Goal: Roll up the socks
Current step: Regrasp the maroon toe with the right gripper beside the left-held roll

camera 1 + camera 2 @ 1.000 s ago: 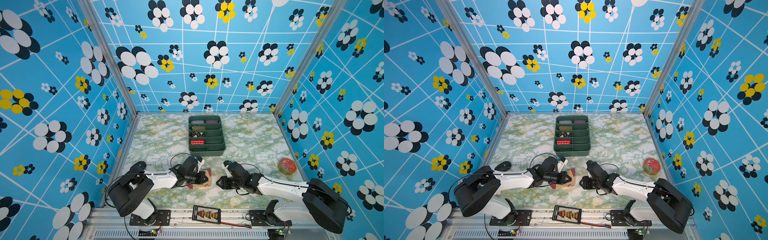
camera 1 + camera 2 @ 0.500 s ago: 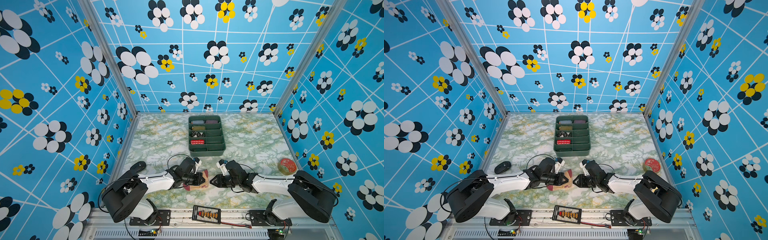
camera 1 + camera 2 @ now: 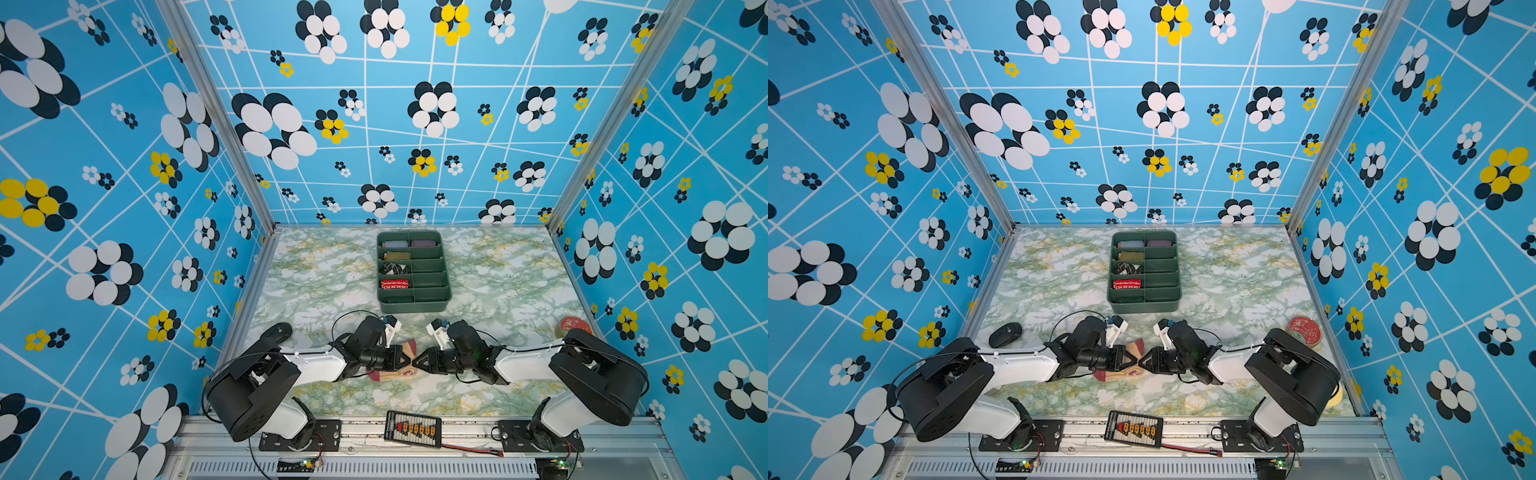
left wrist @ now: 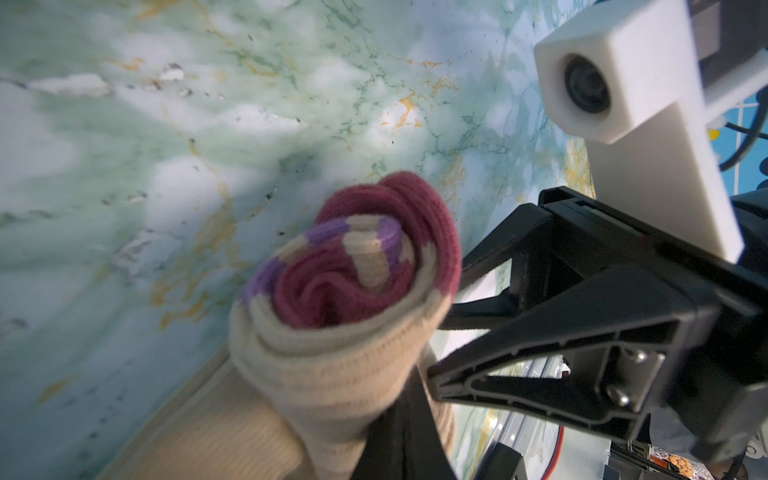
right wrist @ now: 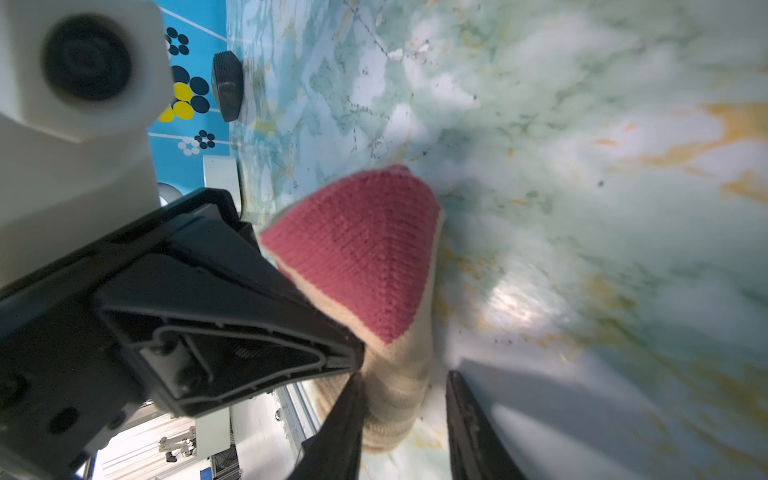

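Your socks (image 3: 394,375) lie half rolled at six o'clock on the table (image 3: 498,282). The left gripper (image 3: 408,360), reaching in from nine o'clock, pinches the roll so it cannot unwind. The right gripper (image 5: 403,376), from three o'clock, straddles the loose end half-wide, probably to wrap it.

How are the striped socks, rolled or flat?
Partly rolled: the cream ribbed socks with dark red cuffs coil in a spiral; the rest lies flat.

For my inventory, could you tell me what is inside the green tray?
The green tray holds sock rolls: grey, olive, diamond, red patterned, mauve. Its near wall partly hides the nearest compartments.
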{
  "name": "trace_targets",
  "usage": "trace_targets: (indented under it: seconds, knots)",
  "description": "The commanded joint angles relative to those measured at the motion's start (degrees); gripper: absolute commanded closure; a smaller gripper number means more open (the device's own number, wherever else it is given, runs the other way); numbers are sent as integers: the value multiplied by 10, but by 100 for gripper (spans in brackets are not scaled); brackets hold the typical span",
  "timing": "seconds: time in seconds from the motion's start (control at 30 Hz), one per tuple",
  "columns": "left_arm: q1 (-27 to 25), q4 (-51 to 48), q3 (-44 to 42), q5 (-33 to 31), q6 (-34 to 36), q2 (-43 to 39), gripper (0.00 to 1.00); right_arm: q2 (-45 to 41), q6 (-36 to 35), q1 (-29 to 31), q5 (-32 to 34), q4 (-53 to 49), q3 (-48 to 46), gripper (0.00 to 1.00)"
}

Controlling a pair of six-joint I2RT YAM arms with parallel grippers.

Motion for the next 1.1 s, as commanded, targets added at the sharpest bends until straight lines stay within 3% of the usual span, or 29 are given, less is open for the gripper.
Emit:
trace_targets:
  seconds: [0.0, 0.37, 0.8, 1.07]
  knots:
    - [10, -119, -46, -48, -3, 31, 100, 28, 9, -2, 1, -15, 0, 64]
    - [19, -90, -66, -37, -11, 31, 100, 76, 21, -1, -14, 17, 10, 66]
    - [30, -40, -80, -20, -18, 63, 100, 58, 10, 8, -6, 19, 13, 90]
    - [30, -60, -69, -19, -15, 40, 100, -13, -57, 35, 86, -149, 57, 98]
